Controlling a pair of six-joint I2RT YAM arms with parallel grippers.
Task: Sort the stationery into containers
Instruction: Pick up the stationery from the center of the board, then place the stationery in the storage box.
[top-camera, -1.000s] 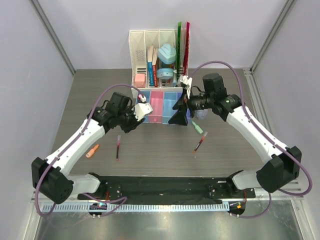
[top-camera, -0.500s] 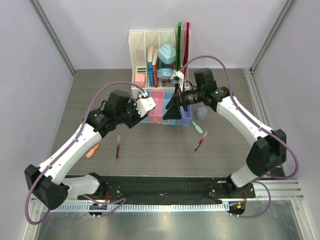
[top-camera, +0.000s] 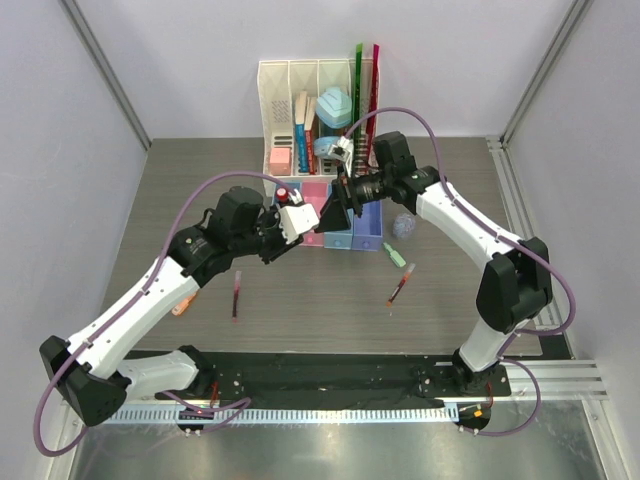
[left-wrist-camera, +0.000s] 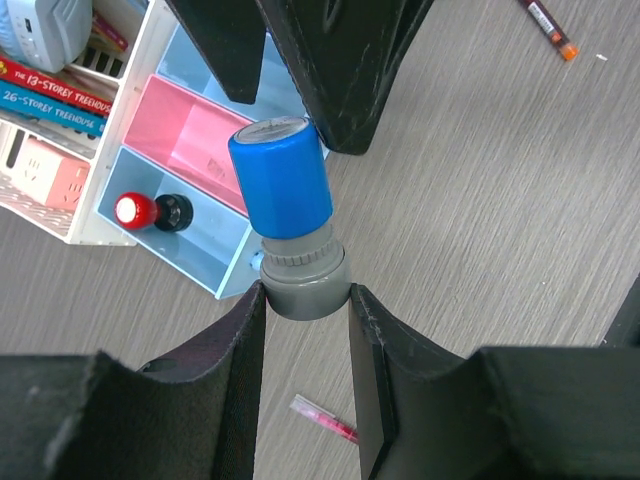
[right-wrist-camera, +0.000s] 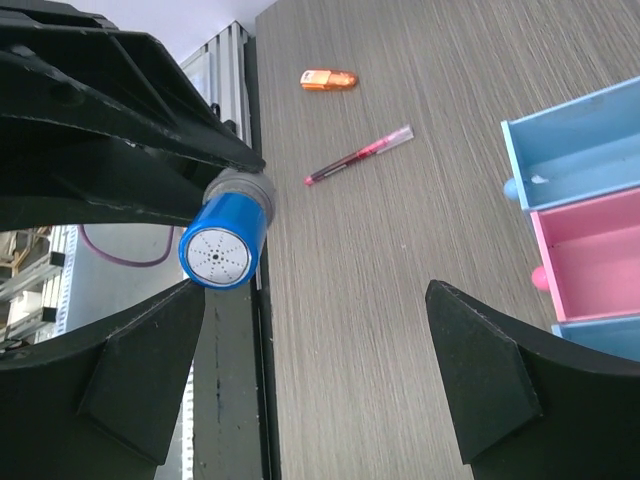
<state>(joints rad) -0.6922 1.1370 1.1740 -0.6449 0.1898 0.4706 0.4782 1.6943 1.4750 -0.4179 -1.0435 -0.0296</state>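
My left gripper is shut on the grey base of a blue-capped cylinder and holds it above the table just in front of the row of bins. In the top view the left gripper is close to my right gripper. The right gripper is open and empty, and the blue-capped cylinder sits by its left finger. A red-capped cylinder lies in the blue bin. The pink bin looks empty.
On the table lie two dark-red pens, an orange piece, a green piece and a lilac disc. The white rack with books and rulers stands behind the bins.
My left gripper has moved right and forward with the blue-capped cylinder. My right gripper has moved left over the bins, so the two grippers now almost meet.
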